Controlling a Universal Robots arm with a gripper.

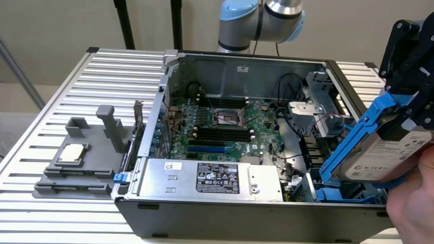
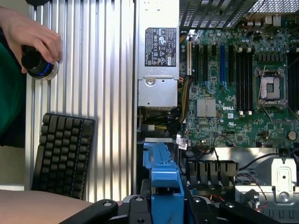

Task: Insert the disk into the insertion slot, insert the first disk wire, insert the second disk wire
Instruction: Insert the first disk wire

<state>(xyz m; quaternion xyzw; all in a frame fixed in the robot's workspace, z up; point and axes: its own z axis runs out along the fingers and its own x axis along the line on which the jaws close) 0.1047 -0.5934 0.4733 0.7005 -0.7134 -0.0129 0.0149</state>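
- At the exterior view's right, over the near corner of the open computer case (image 1: 237, 213), the gripper (image 1: 407, 117) (image 2: 166, 207) has its fingers closed against both sides of the disk (image 1: 379, 152) (image 2: 163, 172), on its blue carrier frame.
- The disk hangs tilted with its white label facing outward. Its lower end is close over the insertion slot (image 1: 342, 195); whether the two touch cannot be told.
- A person's hand (image 1: 413, 203) touches the disk from below.
- The insertion slot, with blue clips, sits in the case's near right corner, beside the silver power-supply box (image 1: 210, 178).
- The motherboard (image 1: 224, 127) lies farther in.
- In the wrist view, another hand (image 2: 32, 37) grips a black knob (image 2: 37, 63) on the slatted table (image 2: 112, 93), near a keyboard (image 2: 63, 154).
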